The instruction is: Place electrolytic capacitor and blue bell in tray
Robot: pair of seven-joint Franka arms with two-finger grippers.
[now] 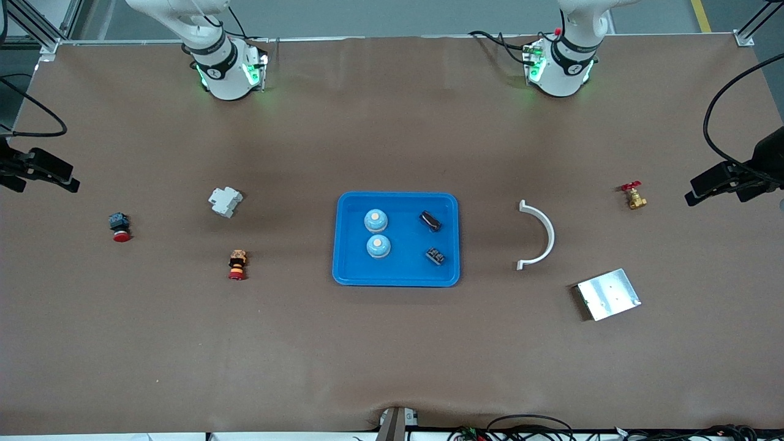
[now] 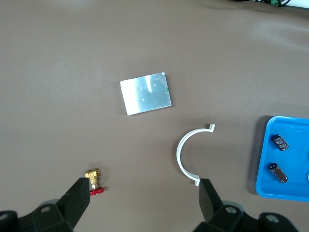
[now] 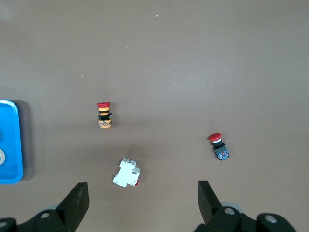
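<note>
Two bells (image 1: 375,220) and two capacitors (image 1: 430,221) are crowding the tray (image 1: 396,280), leaving a bare lane running down its middle.

A robotics lab: brown paper-covered table (image 1: 392,367), aluminium-profile frame posts (image 1: 37,27), black grippers at the sides, loose cables (image 1: 527,422).

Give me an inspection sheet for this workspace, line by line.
Surface: brown table cover, flat.
Job's things: blue tray holds two blue bells and two capacitors.
Clutter: white breaker, two red pushbuttons, white curved bracket, silver plate, brass valve.
Grippers: left gripper and right gripper open, empty, both waiting.
Cables: black leads at table edges.
Surroundings: white robot arm bases.
</note>
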